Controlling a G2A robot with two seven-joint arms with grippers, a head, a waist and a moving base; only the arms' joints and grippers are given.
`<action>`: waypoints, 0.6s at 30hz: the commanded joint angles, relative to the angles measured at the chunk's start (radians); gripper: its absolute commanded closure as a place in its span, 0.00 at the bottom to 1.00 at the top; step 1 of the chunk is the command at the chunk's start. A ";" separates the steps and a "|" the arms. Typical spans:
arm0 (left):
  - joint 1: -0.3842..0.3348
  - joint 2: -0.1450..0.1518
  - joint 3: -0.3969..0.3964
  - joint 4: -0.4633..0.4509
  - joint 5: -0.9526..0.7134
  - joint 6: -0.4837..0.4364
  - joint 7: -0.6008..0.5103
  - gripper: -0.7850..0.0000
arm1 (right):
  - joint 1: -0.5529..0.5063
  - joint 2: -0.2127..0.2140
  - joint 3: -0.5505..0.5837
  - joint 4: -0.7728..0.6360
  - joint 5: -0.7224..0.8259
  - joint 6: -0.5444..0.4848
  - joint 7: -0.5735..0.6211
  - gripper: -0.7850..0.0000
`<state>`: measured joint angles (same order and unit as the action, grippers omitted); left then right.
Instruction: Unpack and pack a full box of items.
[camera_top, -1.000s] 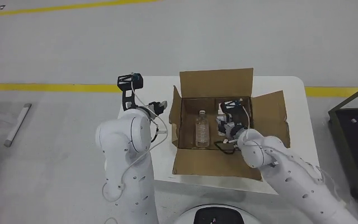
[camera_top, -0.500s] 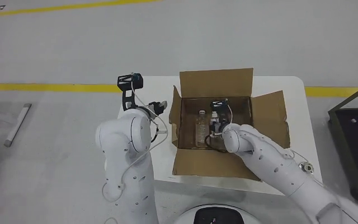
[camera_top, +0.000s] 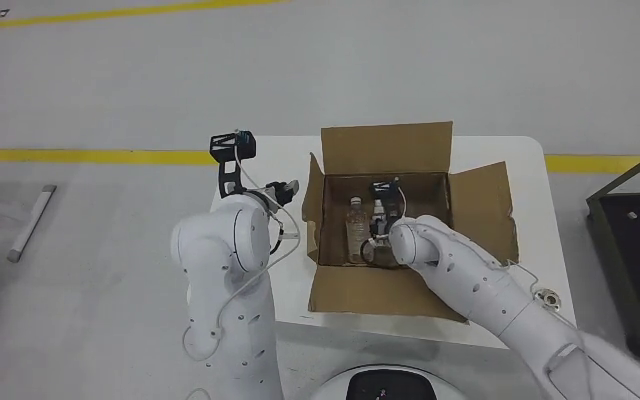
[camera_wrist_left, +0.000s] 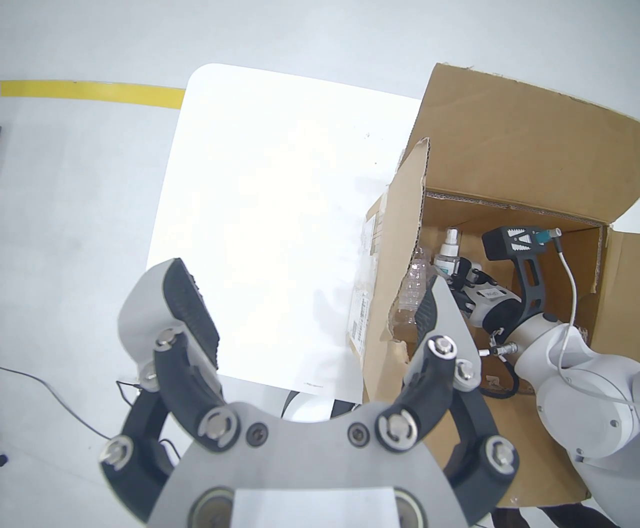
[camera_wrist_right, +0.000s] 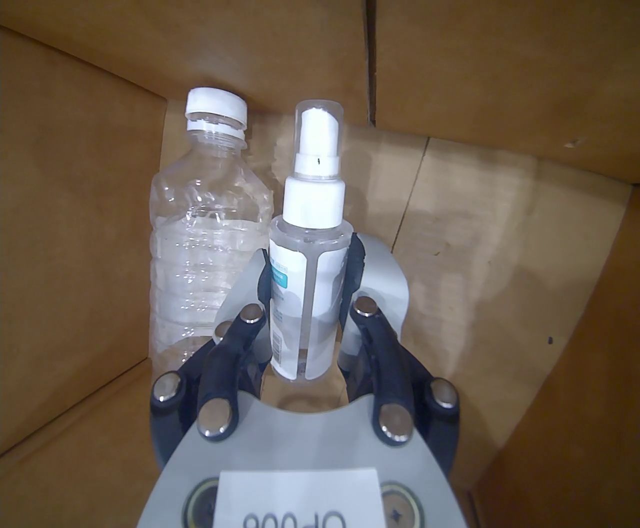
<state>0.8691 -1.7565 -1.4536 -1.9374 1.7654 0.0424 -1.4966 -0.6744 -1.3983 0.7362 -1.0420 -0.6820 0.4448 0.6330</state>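
Right wrist view: your right pincer (camera_wrist_right: 309, 267) clamps the spray bottle (camera_wrist_right: 312, 200) (beside the water bottle (camera_wrist_right: 200, 240), inside the box (camera_wrist_right: 500, 75)).
Left pincer (camera_wrist_left: 305, 290): apart, above the surface (camera_wrist_left: 260, 200).

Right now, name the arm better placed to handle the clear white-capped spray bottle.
Right. The right pincer is shut on the clear white-capped spray bottle inside the brown cardboard box; the left pincer hangs open outside it.

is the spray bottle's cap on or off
On. The spray bottle, held by its body in the right gripper, has its clear cap seated over the top.
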 joint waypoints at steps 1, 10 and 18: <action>0.000 0.000 0.000 0.000 0.000 0.000 0.000 0.00 | 0.006 -0.007 -0.004 0.016 0.002 0.000 0.002 1.00; 0.000 0.000 0.000 0.000 0.000 0.000 0.000 0.00 | 0.022 -0.033 -0.009 0.076 0.011 -0.015 0.003 0.59; 0.000 0.000 0.000 0.000 0.000 0.000 0.000 0.00 | 0.022 -0.044 0.006 0.081 0.009 -0.026 -0.003 0.53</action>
<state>0.8691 -1.7565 -1.4536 -1.9374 1.7654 0.0424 -1.4966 -0.6509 -1.4419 0.7394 -0.9566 -0.6717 0.4197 0.6310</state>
